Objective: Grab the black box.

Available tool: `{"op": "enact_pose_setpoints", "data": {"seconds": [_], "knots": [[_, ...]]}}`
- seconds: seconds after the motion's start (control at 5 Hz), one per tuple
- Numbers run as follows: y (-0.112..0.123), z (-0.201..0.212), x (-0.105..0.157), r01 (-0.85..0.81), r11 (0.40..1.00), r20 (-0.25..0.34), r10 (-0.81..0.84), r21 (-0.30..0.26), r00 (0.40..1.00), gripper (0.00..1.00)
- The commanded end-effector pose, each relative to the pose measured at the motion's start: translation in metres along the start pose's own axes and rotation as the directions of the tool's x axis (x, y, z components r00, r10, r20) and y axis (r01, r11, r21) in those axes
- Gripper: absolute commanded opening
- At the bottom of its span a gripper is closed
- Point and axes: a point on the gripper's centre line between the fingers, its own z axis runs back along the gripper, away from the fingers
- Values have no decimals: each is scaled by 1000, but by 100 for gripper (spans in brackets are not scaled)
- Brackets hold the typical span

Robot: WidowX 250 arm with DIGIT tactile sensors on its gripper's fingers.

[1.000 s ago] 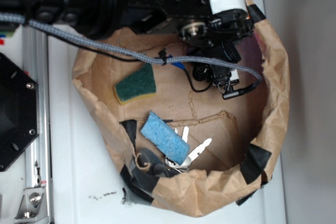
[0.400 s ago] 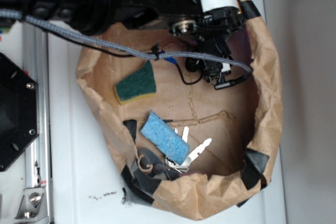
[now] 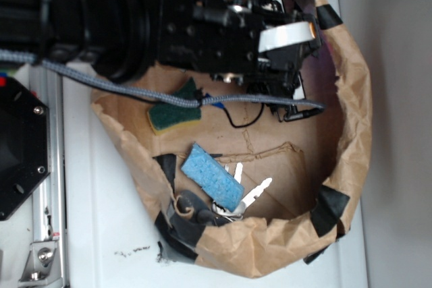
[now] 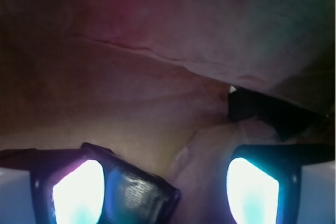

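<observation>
In the wrist view the black box (image 4: pixel 137 195), small, glossy and finely textured, lies tilted at the bottom, resting against the inner side of my left finger (image 4: pixel 76 192). My gripper (image 4: pixel 164 190) is open: the right finger (image 4: pixel 252 187) stands well clear of the box, with crumpled paper in the gap. In the exterior view the gripper (image 3: pixel 291 96) reaches down at the back right of the brown paper bag (image 3: pixel 354 133), close to its wall. The arm hides the box there.
On the bag floor lie a green sponge (image 3: pixel 169 116), a blue sponge (image 3: pixel 212 177) and keys (image 3: pixel 248 193). A grey cable (image 3: pixel 135 92) crosses the bag. Black tape patches (image 3: pixel 331 210) mark the rim. A black hexagonal plate (image 3: pixel 17 153) sits left.
The arm has swung lower across the bag's back and now covers part of the green sponge. The gripper stays near the back right wall. The sponges and keys have not moved.
</observation>
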Motion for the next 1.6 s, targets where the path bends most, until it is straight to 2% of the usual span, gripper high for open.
{"op": "enact_pose_setpoints", "data": {"seconds": [0.0,0.4,1.0,1.4], "knots": [[-13,26,-10,48,993,-70,-56,-109,996,100],[-20,42,-23,83,982,-91,-99,-167,991,100],[-25,48,-29,124,974,-69,-139,-188,988,100],[-17,38,-6,49,988,-43,-56,-146,997,100]]}}
